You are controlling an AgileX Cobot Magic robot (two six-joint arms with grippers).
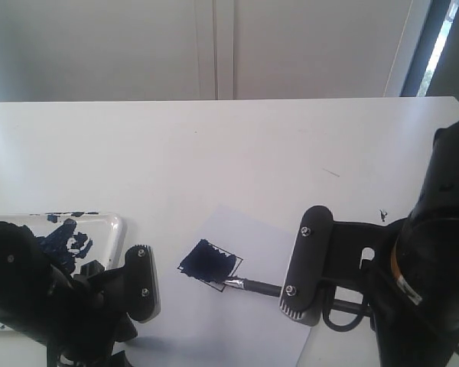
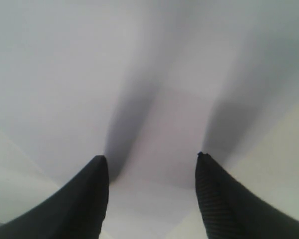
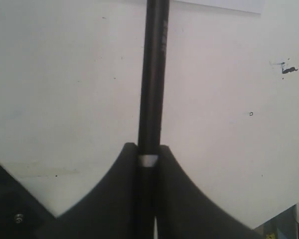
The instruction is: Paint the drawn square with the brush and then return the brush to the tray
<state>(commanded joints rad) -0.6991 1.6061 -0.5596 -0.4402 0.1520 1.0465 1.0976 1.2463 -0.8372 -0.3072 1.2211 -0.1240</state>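
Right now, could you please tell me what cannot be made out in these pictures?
- tray: exterior view, mostly hidden by the left arm and cut by the edge.
- brush: bristles cut off in the right wrist view; rear handle hidden by the right fingers.
- drawn square: exterior view, unpainted gaps too small to judge.

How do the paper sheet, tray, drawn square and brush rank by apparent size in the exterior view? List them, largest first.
1. paper sheet
2. tray, though partly hidden
3. drawn square
4. brush: only a short thin stretch shows, roughly as long as the square is wide, so its place is unsure.
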